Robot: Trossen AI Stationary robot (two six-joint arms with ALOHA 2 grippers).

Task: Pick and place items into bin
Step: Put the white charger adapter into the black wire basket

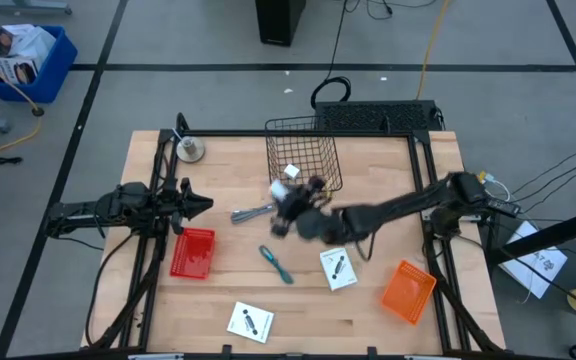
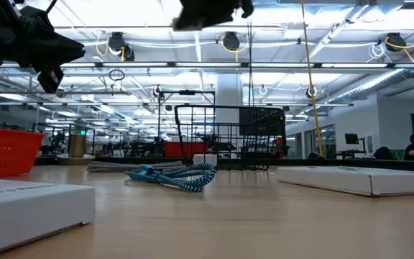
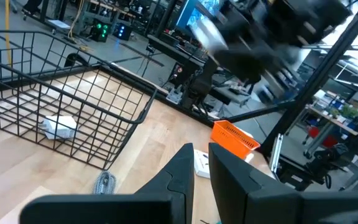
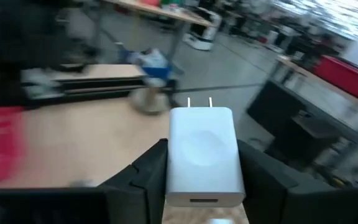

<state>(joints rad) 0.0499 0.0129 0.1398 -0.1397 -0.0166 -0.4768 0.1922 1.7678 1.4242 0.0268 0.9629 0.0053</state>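
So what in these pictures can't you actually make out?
- High view: the right end effector is blurred by motion, so its white charger plug shows clearly only in the right wrist view.
- Left wrist view: the white item in the wire basket is too small to identify.
- Low view: the basket's floor is not visible from table level.
- High view: the black marks on the white cards are too small to read.
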